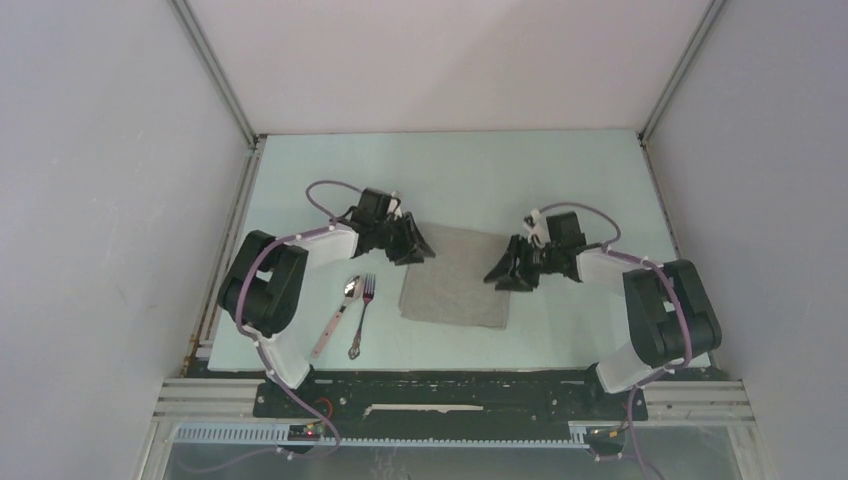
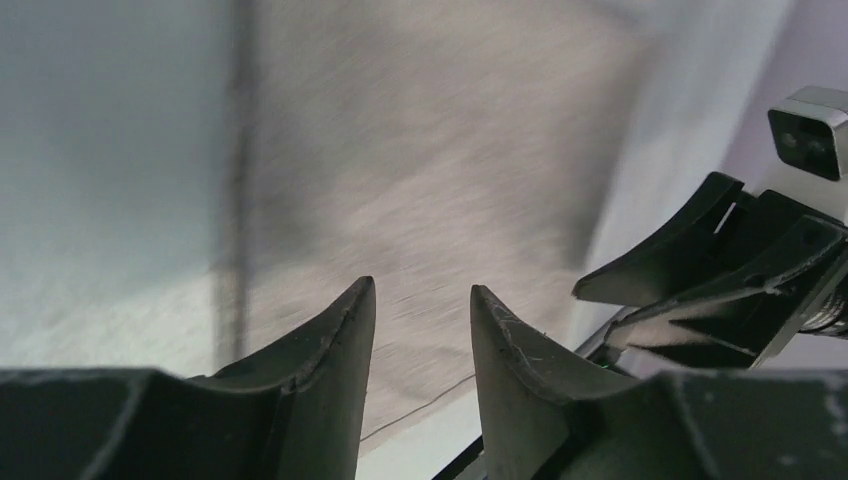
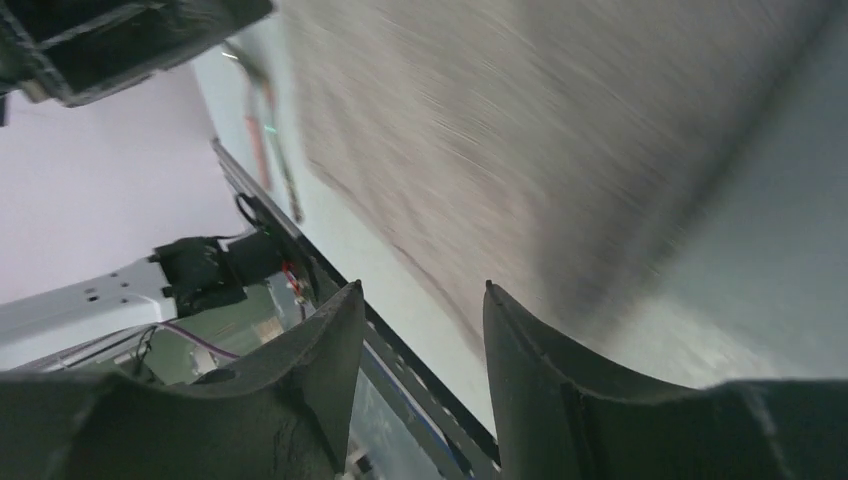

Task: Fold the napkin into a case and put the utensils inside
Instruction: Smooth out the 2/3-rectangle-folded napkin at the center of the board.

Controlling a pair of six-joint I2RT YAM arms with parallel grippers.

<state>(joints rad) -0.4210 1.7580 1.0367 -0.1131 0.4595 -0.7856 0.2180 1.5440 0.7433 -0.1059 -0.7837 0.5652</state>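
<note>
Napkin [image 1: 455,280] lies flat near the middle of the pale green worktop [image 1: 500,165], a broad grey sheet, roughly square, with no fold that the overhead view shows. The left gripper [image 1: 418,250] hangs at the cloth's upper left corner and the right gripper [image 1: 502,274] at its right edge, about halfway down; whether either touches the fabric cannot be told from above. In the left wrist view the 2 dark fingers [image 2: 330,340] stand moderately apart with nothing between them, the blurred grey weave beneath and the other arm's fingers at the right of the frame. In the right wrist view 2 fingers [image 3: 540,360] are likewise parted by a clear gap, gripping nothing, with the cloth filling the upper right of the frame. The 2 utensils lie left of the napkin, apart from it, side by side: the spoon [image 1: 338,312] with its pale pinkish handle on the left, bowl toward the top of the frame, and the fork [image 1: 361,318] just to its right, tines upward.
</note>
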